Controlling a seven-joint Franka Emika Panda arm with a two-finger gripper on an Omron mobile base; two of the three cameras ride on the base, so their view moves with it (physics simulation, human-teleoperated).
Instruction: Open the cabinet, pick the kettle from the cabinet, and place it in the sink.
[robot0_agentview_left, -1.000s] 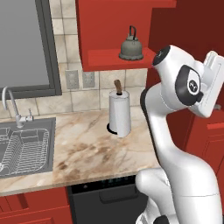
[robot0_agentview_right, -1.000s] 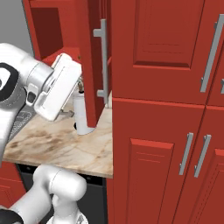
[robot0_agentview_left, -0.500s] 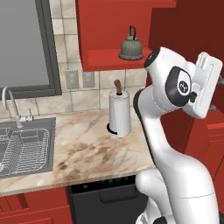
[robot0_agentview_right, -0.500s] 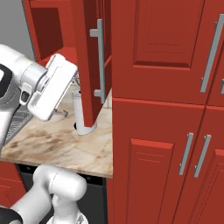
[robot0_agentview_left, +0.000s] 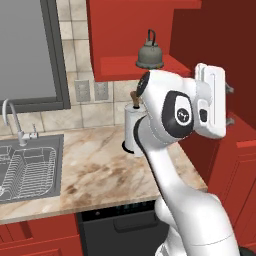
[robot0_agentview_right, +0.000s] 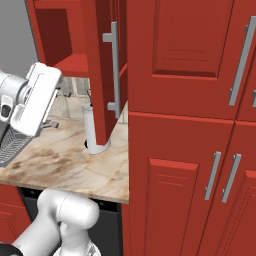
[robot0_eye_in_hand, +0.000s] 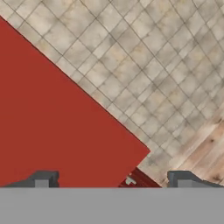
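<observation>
The red wall cabinet (robot0_agentview_left: 125, 30) stands open. Its door (robot0_agentview_right: 99, 75) is swung out over the counter, with the long silver handle (robot0_agentview_right: 115, 70) facing right. On the cabinet's shelf sits the grey-green kettle (robot0_agentview_left: 149, 54), upright. My gripper (robot0_agentview_left: 230, 105) is open and holds nothing. It hangs to the right of and below the kettle, apart from it, close to the inner face of the door (robot0_agentview_left: 215, 45). From the right, the gripper (robot0_agentview_right: 57, 106) is left of the door's edge. In the hand view the fingertips (robot0_eye_in_hand: 42, 179) frame the red door panel and the wall tiles. The sink (robot0_agentview_left: 52, 142) with its faucet (robot0_agentview_left: 12, 120) lies at the far left.
A white paper-towel roll (robot0_agentview_left: 131, 131) stands on the marble counter (robot0_agentview_left: 95, 175) under the cabinet, partly behind my arm. Tall red cabinets (robot0_agentview_right: 200, 100) fill the right side. A dark appliance front (robot0_agentview_left: 120, 225) sits below the counter.
My hand has swung left, away from the door handle, and stays open. The door has moved slightly; the kettle has not.
</observation>
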